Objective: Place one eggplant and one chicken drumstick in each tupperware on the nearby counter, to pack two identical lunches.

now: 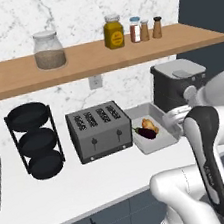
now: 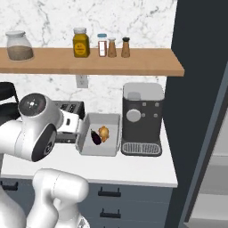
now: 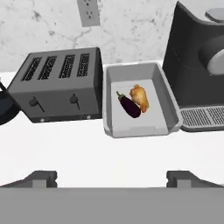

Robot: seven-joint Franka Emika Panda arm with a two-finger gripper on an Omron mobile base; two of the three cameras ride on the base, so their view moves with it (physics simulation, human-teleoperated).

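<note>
A light grey tupperware [image 3: 107,100] sits on the white counter [image 3: 109,153] between a toaster and a coffee machine. Inside it lie a dark elongated eggplant [image 3: 130,106] and an orange-brown chicken drumstick [image 3: 139,96], side by side and touching. The base views show the same tupperware [image 1: 154,147] [image 2: 95,152], with the eggplant [image 1: 146,133] [image 2: 95,136] and the drumstick [image 1: 149,124] [image 2: 103,132] in it. My gripper [image 3: 113,178] hangs open and empty above the counter, in front of the tupperware, and touches nothing.
A grey four-slot toaster [image 1: 99,131] stands left of the tupperware and a dark coffee machine [image 2: 142,118] right of it. A black tiered rack [image 1: 34,140] is further left. A wooden shelf [image 1: 100,52] with jars runs overhead. A dark tall panel [image 2: 200,89] bounds the right.
</note>
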